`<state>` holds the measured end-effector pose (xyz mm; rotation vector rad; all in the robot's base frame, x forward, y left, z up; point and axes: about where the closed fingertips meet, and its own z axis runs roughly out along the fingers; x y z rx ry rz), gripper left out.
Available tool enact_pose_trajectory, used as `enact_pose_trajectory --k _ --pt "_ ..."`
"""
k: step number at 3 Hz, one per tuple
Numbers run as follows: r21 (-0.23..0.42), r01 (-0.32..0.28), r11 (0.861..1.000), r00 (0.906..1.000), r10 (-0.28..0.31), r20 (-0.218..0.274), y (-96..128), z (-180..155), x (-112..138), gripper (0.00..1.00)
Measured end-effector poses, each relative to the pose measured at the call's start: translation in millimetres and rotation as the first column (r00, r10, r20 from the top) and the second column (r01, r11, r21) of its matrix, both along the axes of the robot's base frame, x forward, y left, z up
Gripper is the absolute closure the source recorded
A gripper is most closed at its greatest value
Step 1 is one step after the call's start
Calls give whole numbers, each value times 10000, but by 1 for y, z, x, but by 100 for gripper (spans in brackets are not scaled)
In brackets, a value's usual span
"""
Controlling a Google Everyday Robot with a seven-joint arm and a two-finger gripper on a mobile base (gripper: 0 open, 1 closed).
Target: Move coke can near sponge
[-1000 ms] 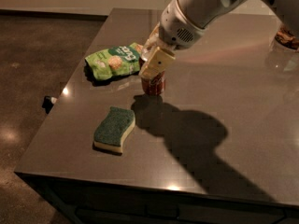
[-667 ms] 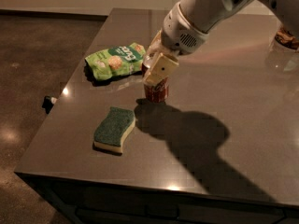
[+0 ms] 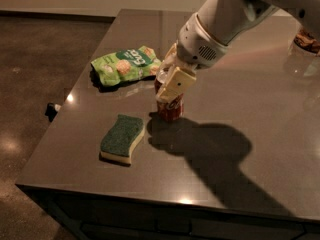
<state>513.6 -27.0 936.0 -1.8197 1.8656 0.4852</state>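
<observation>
The red coke can (image 3: 171, 109) stands upright on the dark table, a little to the right of the sponge. My gripper (image 3: 169, 82) comes down from the upper right and is shut on the can's upper part, with one pale finger (image 3: 175, 84) across its front. The sponge (image 3: 122, 138), dark green on top with a pale yellow base, lies flat near the table's front left, a short gap from the can.
A green crinkled snack bag (image 3: 127, 65) lies behind and to the left of the can. The table's left edge (image 3: 60, 119) and front edge are close to the sponge. A brown object (image 3: 308, 39) sits at the far right edge.
My gripper has carried the coke can toward the front and slightly right, away from the snack bag and closer to the sponge.
</observation>
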Motion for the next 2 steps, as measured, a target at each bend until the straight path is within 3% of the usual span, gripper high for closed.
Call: enact_pose_trajectory --k 1,2 --pt "276 -125 9995 9999 128 -111 5 3 -7 82" --pt "498 -291 9983 9992 304 -253 16 0 -11 51"
